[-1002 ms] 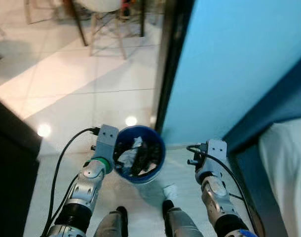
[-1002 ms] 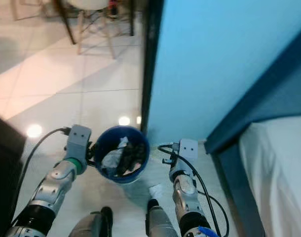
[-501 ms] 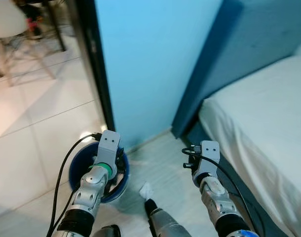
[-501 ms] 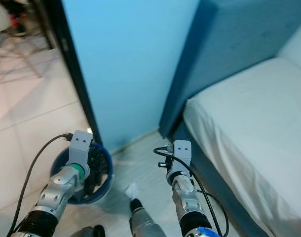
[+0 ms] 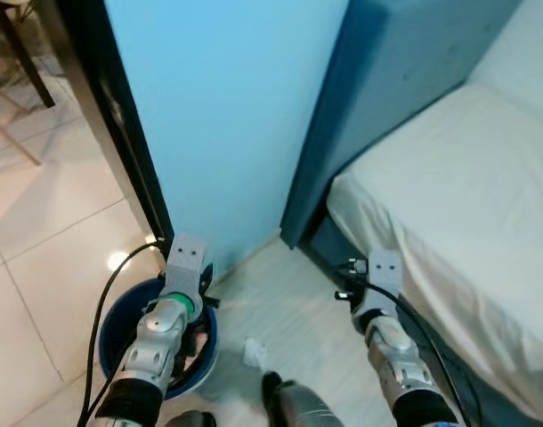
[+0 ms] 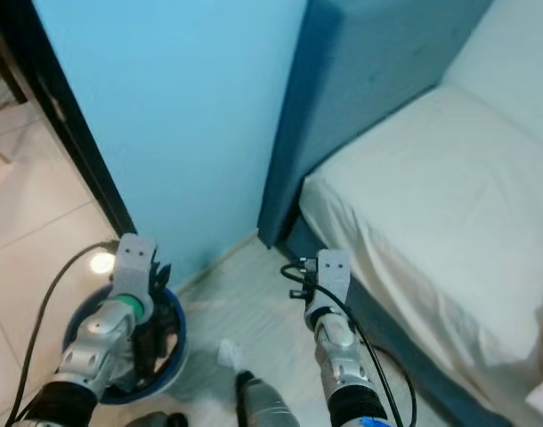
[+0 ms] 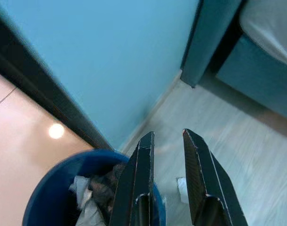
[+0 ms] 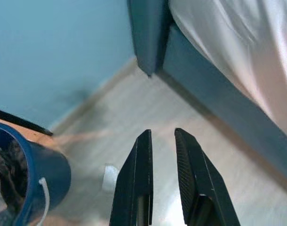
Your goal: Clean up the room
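The blue bin (image 5: 120,329) on the left already holds rubbish, but a crumpled tissue (image 5: 255,352) lies on the floor beside it. Left gripper (image 7: 166,141) and right gripper (image 8: 161,136) hover narrowly parted, empty.

A blue bin (image 5: 111,325) stands upright on the floor at the foot of the light blue wall, beside the dark door frame. It is round and open at the top, and it holds crumpled white and dark trash (image 7: 94,195). A thin white handle hangs on its outer side. A small crumpled white scrap (image 5: 254,352) lies on the pale wood floor just beside the bin, apart from it, toward the bed.
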Tool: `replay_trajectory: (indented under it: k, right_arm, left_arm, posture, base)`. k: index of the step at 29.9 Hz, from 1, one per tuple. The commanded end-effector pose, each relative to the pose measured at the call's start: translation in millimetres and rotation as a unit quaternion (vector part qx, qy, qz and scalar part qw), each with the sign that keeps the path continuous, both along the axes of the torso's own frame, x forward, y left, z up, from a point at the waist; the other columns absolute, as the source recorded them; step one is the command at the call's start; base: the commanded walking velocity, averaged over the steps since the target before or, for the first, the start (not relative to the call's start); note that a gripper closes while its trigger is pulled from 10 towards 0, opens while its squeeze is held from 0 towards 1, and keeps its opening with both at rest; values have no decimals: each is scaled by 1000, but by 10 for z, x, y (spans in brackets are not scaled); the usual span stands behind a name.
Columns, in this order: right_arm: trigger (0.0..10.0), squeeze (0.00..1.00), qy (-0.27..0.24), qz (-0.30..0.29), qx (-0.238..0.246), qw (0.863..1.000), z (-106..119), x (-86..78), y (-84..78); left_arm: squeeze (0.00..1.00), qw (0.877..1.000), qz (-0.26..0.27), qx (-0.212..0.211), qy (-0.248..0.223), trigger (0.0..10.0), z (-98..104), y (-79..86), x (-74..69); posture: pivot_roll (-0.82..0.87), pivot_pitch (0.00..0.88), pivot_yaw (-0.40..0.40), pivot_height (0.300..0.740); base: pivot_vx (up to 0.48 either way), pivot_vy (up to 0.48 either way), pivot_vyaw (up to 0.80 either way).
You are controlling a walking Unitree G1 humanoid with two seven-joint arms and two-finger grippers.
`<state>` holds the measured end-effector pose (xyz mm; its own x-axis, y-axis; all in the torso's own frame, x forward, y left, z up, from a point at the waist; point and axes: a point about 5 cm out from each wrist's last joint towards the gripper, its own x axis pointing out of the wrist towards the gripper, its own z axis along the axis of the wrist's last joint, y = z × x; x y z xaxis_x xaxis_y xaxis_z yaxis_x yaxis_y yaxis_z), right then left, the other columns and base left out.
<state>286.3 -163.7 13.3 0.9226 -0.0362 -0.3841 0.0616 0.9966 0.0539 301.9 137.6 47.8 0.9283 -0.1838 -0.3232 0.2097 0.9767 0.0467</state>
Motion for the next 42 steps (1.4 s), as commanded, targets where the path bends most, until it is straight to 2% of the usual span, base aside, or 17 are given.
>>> replay_trajectory:
  k: [1,10,15,17,21,27,38,42]
  right_arm:
    - [10000,0,9,-10,-4,1000,-30,-51,-45]
    - [10000,0,1,-15,-8,1000,-4,-55,-33]
    - [10000,0,-40,-7,-2,999,126,27,-14]
    - [10000,0,-40,-7,-2,999,126,27,-14]
    - [10000,0,-74,5,-5,997,249,97,-1]
    - [10000,0,-77,14,-6,997,272,118,25]
    - [10000,0,-90,27,-5,996,325,160,23]
    - [10000,0,-98,38,-7,994,345,161,30]
  left_arm:
    - [0,1000,-5,-7,8,10000,-51,-50,-38]
    - [0,1000,-10,-26,14,10000,-29,-78,-17]
    - [0,1000,8,4,-5,10000,5,-28,32]
    - [0,1000,8,4,-5,10000,5,-28,32]
    - [0,1000,-3,3,-23,10000,49,-74,56]
    - [0,1000,9,9,-26,10000,47,-31,50]
    - [0,999,19,-7,-28,10000,64,-14,69]
    - [0,999,15,-17,-35,10000,88,-47,79]
  posture:
    - [41,137,8,740]
    - [38,138,10,740]
    - [33,140,18,740]
    - [33,140,18,740]
    - [33,141,13,740]
    - [37,140,1,740]
    - [33,138,0,740]
    - [29,142,2,740]
  base:
    - [0,0,-800]
    - [0,0,-800]
    - [0,0,-800]
    - [0,0,-800]
    - [0,0,-800]
    - [0,0,-800]
    - [0,0,-800]
    - [0,0,0]
